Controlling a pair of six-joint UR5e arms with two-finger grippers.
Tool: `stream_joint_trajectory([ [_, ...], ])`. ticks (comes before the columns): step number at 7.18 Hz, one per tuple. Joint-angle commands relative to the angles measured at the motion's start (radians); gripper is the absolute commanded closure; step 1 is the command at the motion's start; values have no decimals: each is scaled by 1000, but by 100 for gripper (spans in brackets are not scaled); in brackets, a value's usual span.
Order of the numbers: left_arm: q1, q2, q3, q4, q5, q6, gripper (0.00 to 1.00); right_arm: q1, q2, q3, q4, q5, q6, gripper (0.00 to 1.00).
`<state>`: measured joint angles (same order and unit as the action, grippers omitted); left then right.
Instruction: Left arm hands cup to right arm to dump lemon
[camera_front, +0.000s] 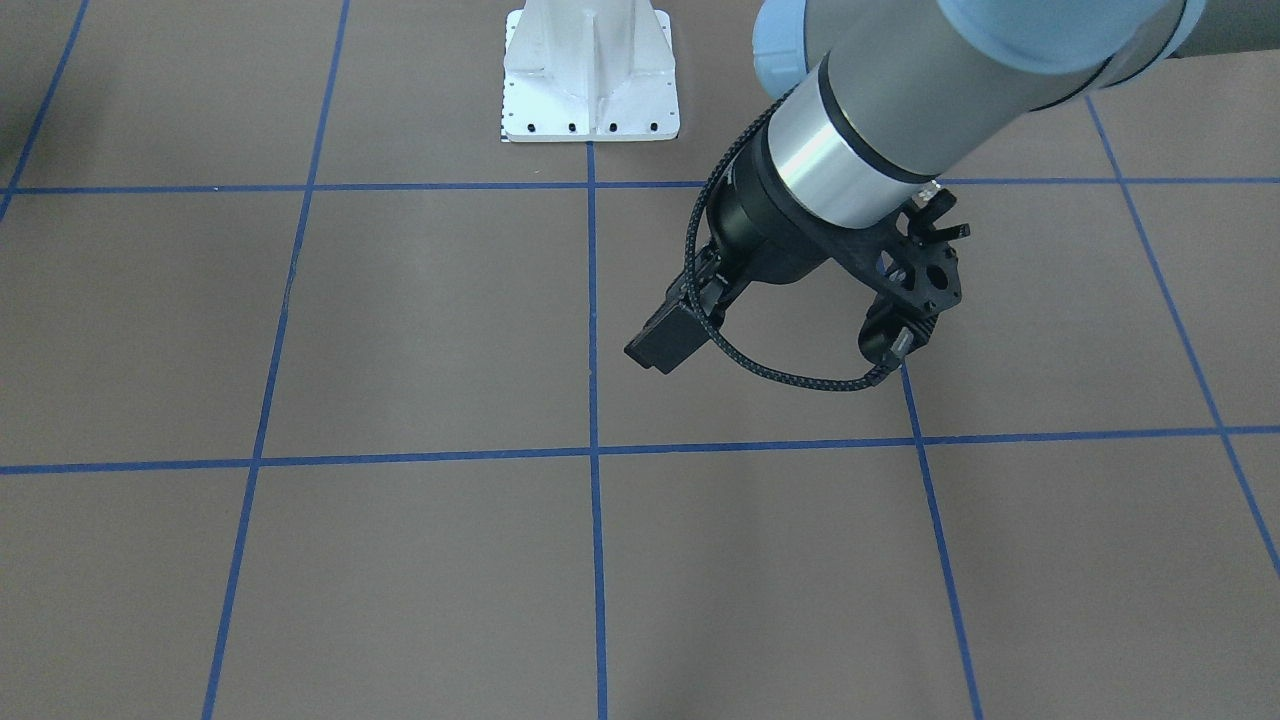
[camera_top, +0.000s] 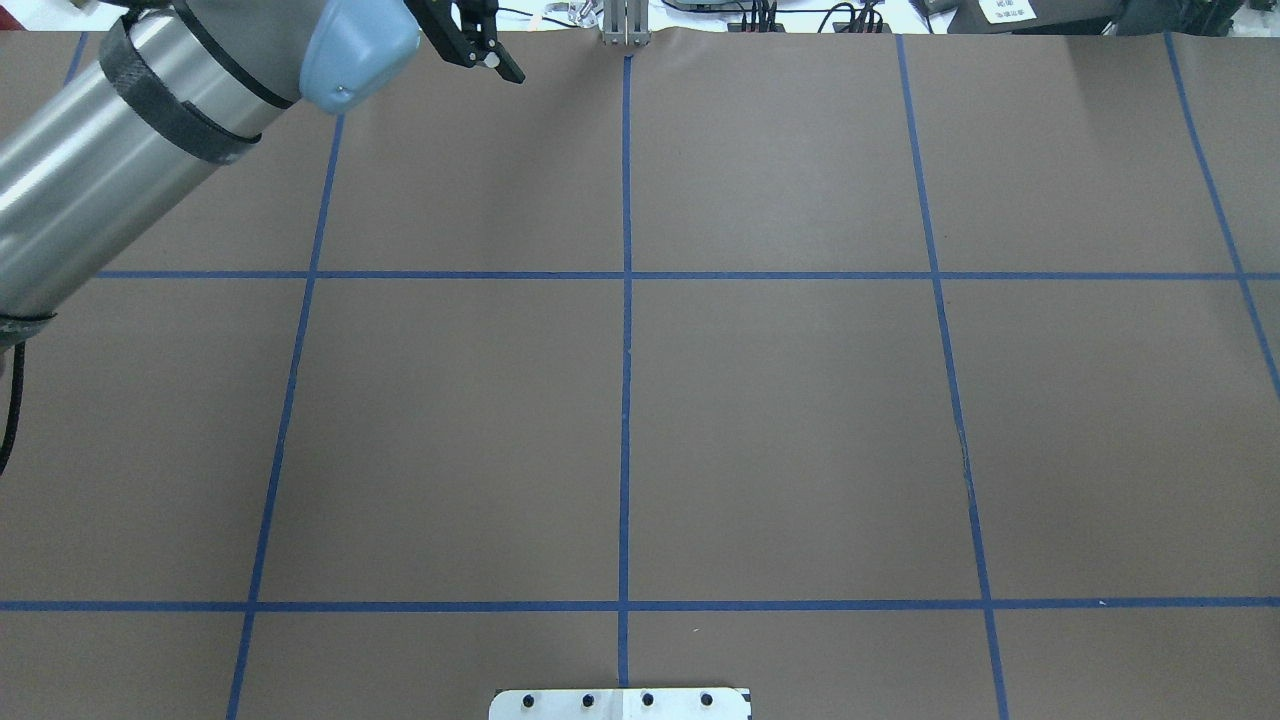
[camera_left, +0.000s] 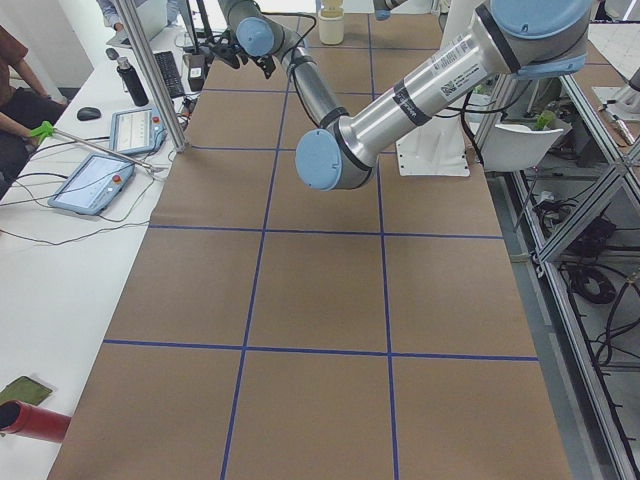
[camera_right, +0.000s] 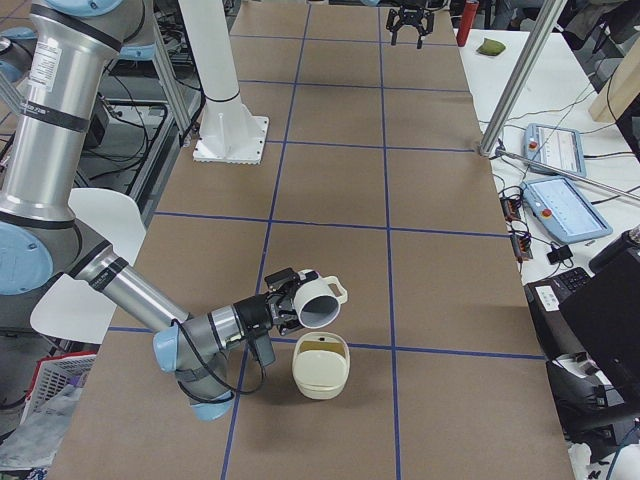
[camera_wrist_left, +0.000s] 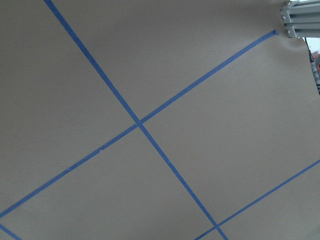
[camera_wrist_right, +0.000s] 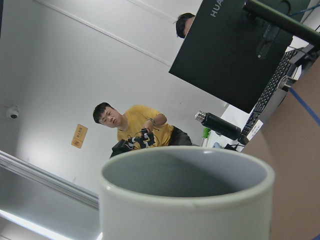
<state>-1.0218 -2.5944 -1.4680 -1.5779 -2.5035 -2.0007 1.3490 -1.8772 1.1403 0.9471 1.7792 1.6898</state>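
Note:
In the exterior right view the white cup (camera_right: 318, 302) lies tipped on its side at the end of the near right arm (camera_right: 215, 330), its mouth turned over a cream bowl (camera_right: 321, 366). The right gripper is closed on the cup. The right wrist view is filled in its lower part by the cup (camera_wrist_right: 186, 200), and its white side and grey inside show. The lemon is out of view. The left arm (camera_front: 850, 150) reaches to the table's far edge. There the left gripper (camera_top: 485, 55) (camera_right: 410, 36) hangs open and holds nothing.
A white arm pedestal (camera_front: 590, 90) (camera_right: 232, 135) stands on the brown table with blue tape lines. Beside the table, a metal post (camera_right: 520, 85), tablets (camera_right: 567, 207) and a monitor (camera_wrist_right: 235, 55) stand on the operators' desk. A person (camera_wrist_right: 142, 127) sits behind it.

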Motion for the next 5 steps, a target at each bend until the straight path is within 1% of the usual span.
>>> stream_joint_trajectory([
  [1, -6, 0, 0, -1, 0, 5, 0, 173, 15, 134, -246, 244, -119, 100],
  [2, -10, 0, 2, -1, 2, 5, 0, 287, 15, 271, -434, 395, -148, 100],
  [3, -11, 0, 3, 1, 0, 26, 0, 347, 10, 392, -581, 467, -153, 100],
  [4, -11, 0, 3, 1, 2, 43, 0, 352, 10, 463, -669, 476, -183, 100],
  [5, -17, 0, 3, 1, 2, 46, 0, 352, 13, 517, -782, 489, -273, 100],
])
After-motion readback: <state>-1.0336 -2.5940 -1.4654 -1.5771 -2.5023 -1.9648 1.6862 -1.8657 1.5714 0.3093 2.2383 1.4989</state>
